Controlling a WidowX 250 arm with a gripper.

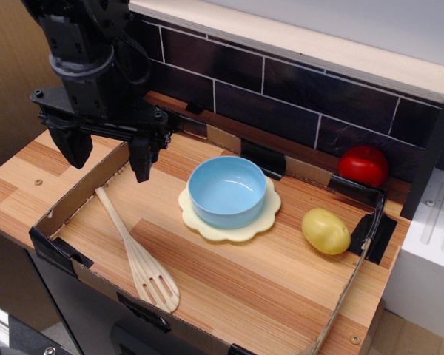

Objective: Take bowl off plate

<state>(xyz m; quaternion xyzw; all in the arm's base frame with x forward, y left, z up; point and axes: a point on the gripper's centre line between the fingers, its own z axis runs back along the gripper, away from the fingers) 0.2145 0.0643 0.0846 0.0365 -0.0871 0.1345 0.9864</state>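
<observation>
**Hand open and high, bowl off to its right**

Our hand (109, 151) hangs above the back left part of the table (251, 288), over the cardboard rim that fences the work area. Its two dark fingers (142, 159) point down and stand wide apart, with nothing between them.

The bowl (227, 191) sits upright on the plate (229, 225), roughly centred, so the plate's scalloped edge shows as a pale ring around the front and sides. Both lie near the middle of the table. From our hand, the bowl lies to the right in this view and a little toward the front, with bare wood between them. The bowl is round, so we judge it offers no preferred axis; any pinch across the near wall, one finger inside and one outside, should do. We reckon the hand must travel sideways and then drop, and the glossy wall may slip, or the light plate may lift with the bowl.

Further out, a wooden spatula (137, 255) lies on the table below our hand, pointing toward the front. A yellow potato (325, 231) rests right of the plate, apart from it, and a red tomato (363, 166) sits at the back right by the tiled wall (281, 96).
</observation>
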